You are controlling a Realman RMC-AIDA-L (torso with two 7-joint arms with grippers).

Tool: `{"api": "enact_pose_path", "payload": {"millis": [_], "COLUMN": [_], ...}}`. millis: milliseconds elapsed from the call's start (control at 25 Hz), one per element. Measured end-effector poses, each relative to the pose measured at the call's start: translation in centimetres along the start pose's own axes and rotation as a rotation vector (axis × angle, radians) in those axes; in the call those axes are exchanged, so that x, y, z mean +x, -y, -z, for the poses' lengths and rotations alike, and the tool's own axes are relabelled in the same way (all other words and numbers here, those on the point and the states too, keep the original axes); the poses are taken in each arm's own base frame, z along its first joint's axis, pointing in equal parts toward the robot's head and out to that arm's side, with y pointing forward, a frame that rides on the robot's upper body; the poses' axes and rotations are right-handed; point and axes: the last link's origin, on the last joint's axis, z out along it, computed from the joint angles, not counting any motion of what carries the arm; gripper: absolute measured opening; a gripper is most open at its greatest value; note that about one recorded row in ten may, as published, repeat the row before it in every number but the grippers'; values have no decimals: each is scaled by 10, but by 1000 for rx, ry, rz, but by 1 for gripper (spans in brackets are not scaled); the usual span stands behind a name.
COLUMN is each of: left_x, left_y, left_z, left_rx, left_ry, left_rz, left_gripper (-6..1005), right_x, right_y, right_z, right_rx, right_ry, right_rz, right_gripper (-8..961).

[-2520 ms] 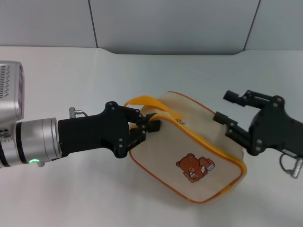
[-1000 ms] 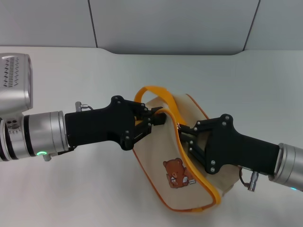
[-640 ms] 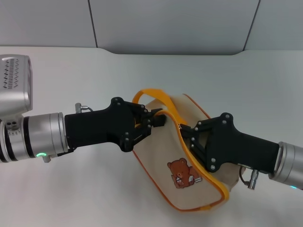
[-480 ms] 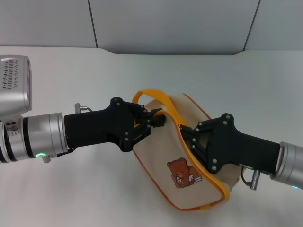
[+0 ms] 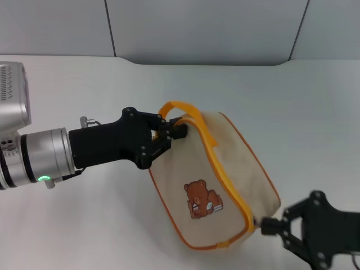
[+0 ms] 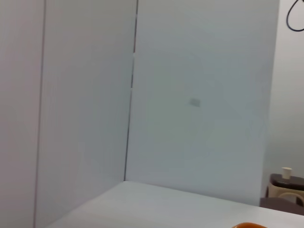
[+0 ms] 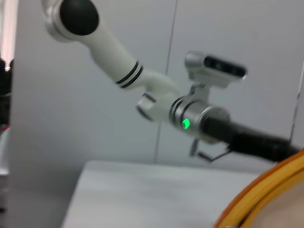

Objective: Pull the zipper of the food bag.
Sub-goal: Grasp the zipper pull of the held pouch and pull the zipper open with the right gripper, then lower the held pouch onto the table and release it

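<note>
1. Mid-counter (image 5: 84,225), the food bag (image 5: 225,169) lies tilted, bear print facing up.
2. Left end effector (image 5: 169,135) is pinching the bag's upper corner, just under the strap handle (image 5: 177,107).
3. Right end effector (image 5: 269,226) sits at the bag's lower corner, pressed together on the zipper (image 5: 260,224) at the track's end.

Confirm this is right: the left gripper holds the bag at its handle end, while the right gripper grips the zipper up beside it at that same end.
One part is wrong. In the head view the left gripper does hold the food bag at its handle end, but the right gripper is at the opposite, lower corner, shut on the zipper.
</note>
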Motion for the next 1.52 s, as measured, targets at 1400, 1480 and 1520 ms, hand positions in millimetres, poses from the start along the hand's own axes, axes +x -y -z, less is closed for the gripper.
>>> {"api": "enact_pose_path", "payload": {"millis": [1400, 1480, 1520], "left_x": [-22, -16, -10], "left_y": [-12, -15, -22], "left_z": [35, 39, 43], "left_rx": [167, 139, 74], "left_ry": [-144, -171, -183], "left_rz": [151, 134, 113], "left_gripper": [185, 277, 323], "right_x": [-19, -23, -23], "right_y": [28, 30, 30], "right_z": [27, 29, 29], "right_rx": [210, 185, 185], "right_ry": [189, 191, 191], "right_rz": [-308, -321, -321], "right_gripper": [705, 751, 774]}}
